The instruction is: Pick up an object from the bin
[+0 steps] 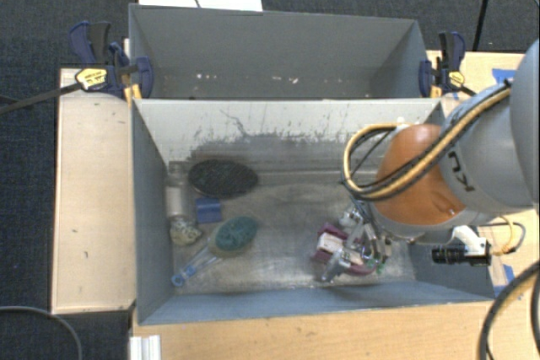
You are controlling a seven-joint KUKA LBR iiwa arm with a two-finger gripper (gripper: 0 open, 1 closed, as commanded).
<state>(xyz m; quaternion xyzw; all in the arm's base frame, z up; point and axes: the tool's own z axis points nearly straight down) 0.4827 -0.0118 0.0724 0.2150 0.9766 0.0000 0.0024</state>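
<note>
My gripper (361,247) is low in the bin's front right corner, just under the arm's orange cover. Right against its left side lies a small magenta and white thing (327,243), with a grey piece (334,270) below it on the bin floor. Dark red and green bits show beside the gripper, too tangled with it to name. Whether any of these is held is hidden from me.
On the bin's left side lie a dark oval brush (222,177), a blue block (208,209), a teal round scrubber (235,234) on a clear handle, a beige lump (184,231) and a pale cylinder (175,198). The arm comes in from the right.
</note>
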